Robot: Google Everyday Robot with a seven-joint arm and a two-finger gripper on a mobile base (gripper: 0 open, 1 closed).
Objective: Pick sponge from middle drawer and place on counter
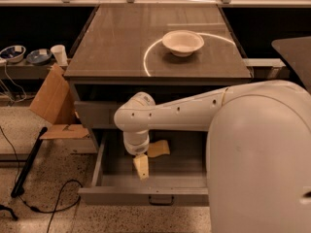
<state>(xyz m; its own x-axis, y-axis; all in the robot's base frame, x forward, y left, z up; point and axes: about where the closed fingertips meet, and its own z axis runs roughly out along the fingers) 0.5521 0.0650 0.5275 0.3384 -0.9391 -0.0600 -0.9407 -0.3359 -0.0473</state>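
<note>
Camera view, pincer (141, 167) low inside open middle drawer (146, 196), just beside sponge (159, 148), grip cannot be told

Glossy white rounded arm (194, 113), small dark holes; cream tool (141, 167) inside middle drawer (146, 196).

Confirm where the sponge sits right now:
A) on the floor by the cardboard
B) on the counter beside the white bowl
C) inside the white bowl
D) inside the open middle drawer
D: the sponge lies flat inside the open middle drawer, with the gripper lowered into the drawer close beside it. The counter carries the white bowl but no sponge.
</note>
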